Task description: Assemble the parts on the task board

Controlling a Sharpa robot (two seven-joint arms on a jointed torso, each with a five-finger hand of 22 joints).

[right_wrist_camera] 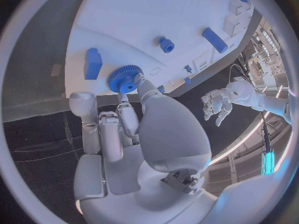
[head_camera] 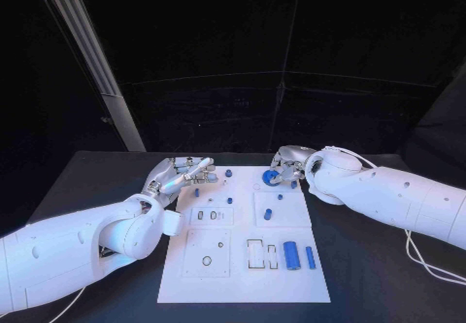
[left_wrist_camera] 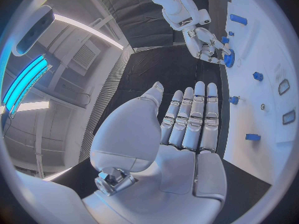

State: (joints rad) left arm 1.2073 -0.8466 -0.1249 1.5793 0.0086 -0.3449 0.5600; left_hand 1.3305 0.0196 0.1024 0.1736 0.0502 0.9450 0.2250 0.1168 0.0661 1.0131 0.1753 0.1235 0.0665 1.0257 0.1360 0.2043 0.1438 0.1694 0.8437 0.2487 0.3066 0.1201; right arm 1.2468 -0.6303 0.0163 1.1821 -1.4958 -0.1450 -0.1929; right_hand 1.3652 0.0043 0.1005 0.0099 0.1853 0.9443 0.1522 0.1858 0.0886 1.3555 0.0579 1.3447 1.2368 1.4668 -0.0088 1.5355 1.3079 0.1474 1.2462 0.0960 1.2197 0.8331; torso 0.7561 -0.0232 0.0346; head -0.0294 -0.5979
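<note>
White task board point(head_camera: 243, 282) lies at the middle of the black table point(head_camera: 87, 182), carrying small blue parts. Right hand point(head_camera: 285, 168) sits at the board's far right corner, its fingertips point(right_wrist_camera: 138, 79) pinching a blue toothed gear point(head_camera: 271, 177) against the board surface, just beside a blue block point(right_wrist_camera: 92, 63). Left hand point(head_camera: 182, 175) hovers over the board's far left edge, fingers point(left_wrist_camera: 190, 117) extended side by side and holding nothing. Near the board's close right corner lie a large blue cylinder point(head_camera: 289, 255) and a slimmer blue pin point(head_camera: 310, 257), side by side. A short blue peg point(head_camera: 268, 214) stands in the square recess farther from that corner.
</note>
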